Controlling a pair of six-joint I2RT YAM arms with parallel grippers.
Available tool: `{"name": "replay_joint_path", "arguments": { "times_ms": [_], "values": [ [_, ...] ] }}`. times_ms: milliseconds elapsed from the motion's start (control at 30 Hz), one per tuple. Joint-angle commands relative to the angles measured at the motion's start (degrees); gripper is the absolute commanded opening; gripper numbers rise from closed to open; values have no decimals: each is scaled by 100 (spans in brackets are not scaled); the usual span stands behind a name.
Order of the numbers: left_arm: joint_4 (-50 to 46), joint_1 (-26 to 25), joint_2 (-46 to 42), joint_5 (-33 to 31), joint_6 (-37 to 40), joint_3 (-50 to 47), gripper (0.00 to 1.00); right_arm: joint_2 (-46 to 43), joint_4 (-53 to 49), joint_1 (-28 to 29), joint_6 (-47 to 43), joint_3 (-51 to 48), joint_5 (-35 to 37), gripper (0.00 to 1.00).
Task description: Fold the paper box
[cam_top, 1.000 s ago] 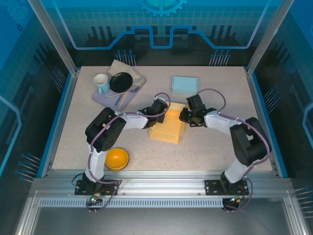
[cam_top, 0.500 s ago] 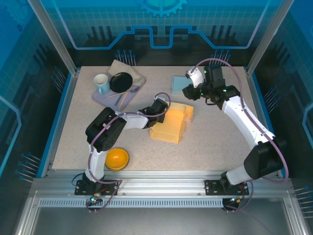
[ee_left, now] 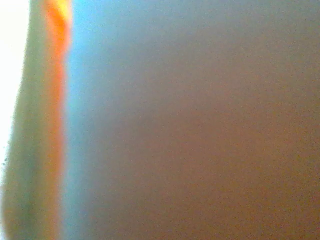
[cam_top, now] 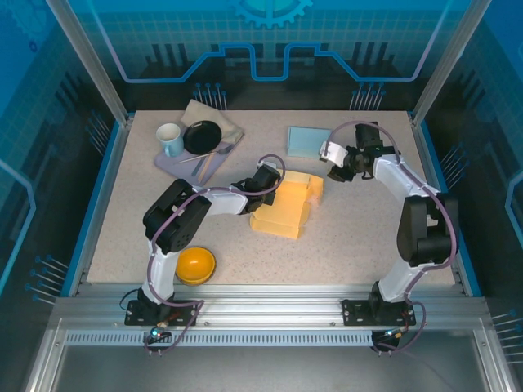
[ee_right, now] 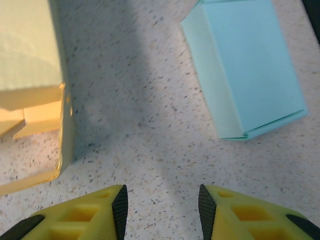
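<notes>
1. Paper box (cam_top: 286, 204), yellow and part folded, lies near the middle of the table (cam_top: 368, 245), one flap spread toward the right.
2. Left gripper (cam_top: 266, 181) is clenched and pressed against the paper box's left side. Its wrist view is a close blur, so I cannot tell whether a flap is pinched.
3. Right gripper (ee_right: 160, 200) is released, its fingers apart over bare table with nothing between them. It hangs between the paper box and a blue box (ee_right: 250, 75).
4. That blue box lies flat near the far edge, right of centre, apart from the paper box.
5. Toward the far left corner a cup (cam_top: 170, 139) and a black dish (cam_top: 202, 136) sit on a tray (cam_top: 172, 166).
6. An orange bowl (cam_top: 196, 264) sits by the near edge, on the left.
</notes>
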Motion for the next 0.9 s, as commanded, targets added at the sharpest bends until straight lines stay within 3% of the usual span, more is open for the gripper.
{"name": "replay_joint_path", "arguments": {
  "times_ms": [0, 233, 333, 867],
  "values": [
    [-758, -24, 325, 3, 197, -70, 2, 73, 23, -42, -425, -158, 56, 45],
    [-752, -17, 327, -8, 174, -70, 2, -14, -112, -22, -513, -350, -296, 46],
    [-749, -17, 331, -19, 173, -70, 2, -7, -20, 9, -434, -439, -256, 51],
    [-764, -19, 336, -14, 173, -62, 2, 206, -29, 520, 52, -355, -647, 51]
  ]
}}
